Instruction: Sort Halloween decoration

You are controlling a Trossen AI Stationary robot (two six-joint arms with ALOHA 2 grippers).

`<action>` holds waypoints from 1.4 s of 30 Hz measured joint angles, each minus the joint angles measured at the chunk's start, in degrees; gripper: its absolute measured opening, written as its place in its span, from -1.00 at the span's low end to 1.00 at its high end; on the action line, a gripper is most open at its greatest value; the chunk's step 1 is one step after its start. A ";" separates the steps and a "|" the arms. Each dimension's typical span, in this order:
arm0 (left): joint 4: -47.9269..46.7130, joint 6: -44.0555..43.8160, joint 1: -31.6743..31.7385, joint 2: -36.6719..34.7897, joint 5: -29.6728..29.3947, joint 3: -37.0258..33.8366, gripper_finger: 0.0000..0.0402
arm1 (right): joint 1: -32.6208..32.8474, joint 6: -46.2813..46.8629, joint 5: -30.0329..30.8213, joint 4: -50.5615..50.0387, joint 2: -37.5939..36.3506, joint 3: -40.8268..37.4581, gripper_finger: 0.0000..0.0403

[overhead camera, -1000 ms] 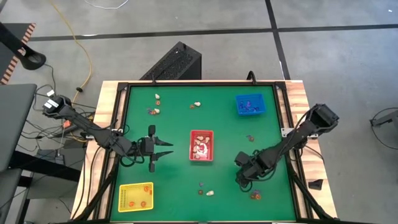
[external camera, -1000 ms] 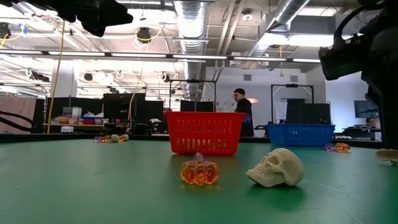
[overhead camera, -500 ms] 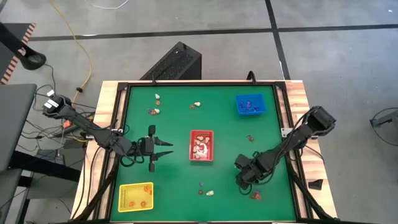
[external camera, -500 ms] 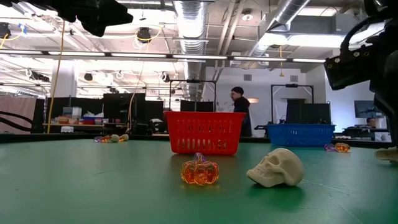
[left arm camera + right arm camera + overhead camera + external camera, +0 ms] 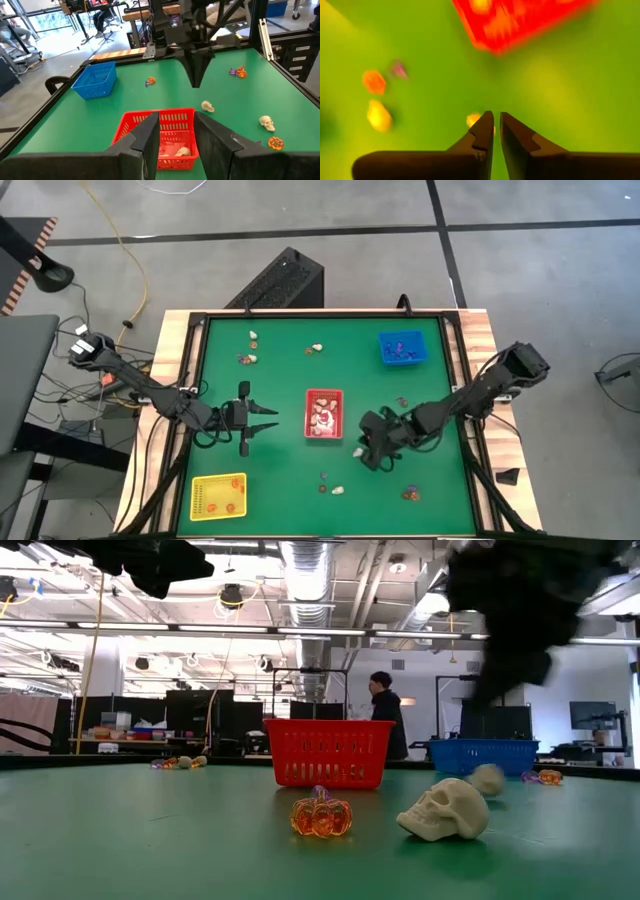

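Right gripper (image 5: pixel 372 450) sits centre-right in the high view, just right of the red tray (image 5: pixel 324 392), tips raised well above the green mat (image 5: pixel 280 380). In its own wrist view the two fingers are pressed almost together, only a thin slit between them. I see nothing clamped, though a tiny piece there would be hard to spot.

Key relation: a small cream trinket (image 5: pixel 207 105) lies on the mat below those tips, apart from them as far as I can tell. It's too small to judge its long axis. My read: the right arm is much nearer to it than the left. The red tray, which already holds cream pcs, lies to the gripper's left in the high view, so a short carry that way looks likely.

Left gripper (image 5: pixel 268 420) waits at centre-left, fingers spread apart, empty, pointing at the red tray.

What differs btwn views: the high view shows the cream trinket just left of the right gripper's tips. The left wrist view shows it clearly below the tips, on the mat. The low view shows it as a cream blob at centre-right, behind the skull (image 5: pixel 445 808). The orange pumpkin (image 5: pixel 320 815) sits in front of the tray. The right wrist view is smeared, w/ a pale orange blob behind the fingertips, probably the same piece, but I can't confirm.
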 joint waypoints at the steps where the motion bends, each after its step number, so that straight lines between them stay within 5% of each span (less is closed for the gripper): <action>1: -0.01 0.00 0.00 -0.01 0.00 0.00 -0.46 | -1.17 -2.02 -0.14 2.27 -0.02 0.04 -0.72; 10: -1.08 -0.23 0.00 0.00 0.00 0.00 -0.46 | -2.30 -8.29 -5.95 3.10 0.36 0.02 -0.72; 18: -0.90 -0.96 0.00 -0.02 0.03 0.00 -0.46 | 4.01 -15.55 4.17 13.60 3.35 -2.34 -0.33; 26: -1.30 -1.25 0.00 0.00 0.17 0.00 -0.46 | 10.60 -12.61 22.63 27.62 14.54 -5.12 0.15; 33: -1.21 -1.20 0.00 0.00 0.20 0.00 -0.46 | 12.25 -9.14 30.74 31.29 22.76 -4.39 0.18; 42: -1.28 -1.18 0.00 0.00 0.20 0.00 -0.46 | 11.24 -7.78 30.09 30.09 22.86 -4.57 0.11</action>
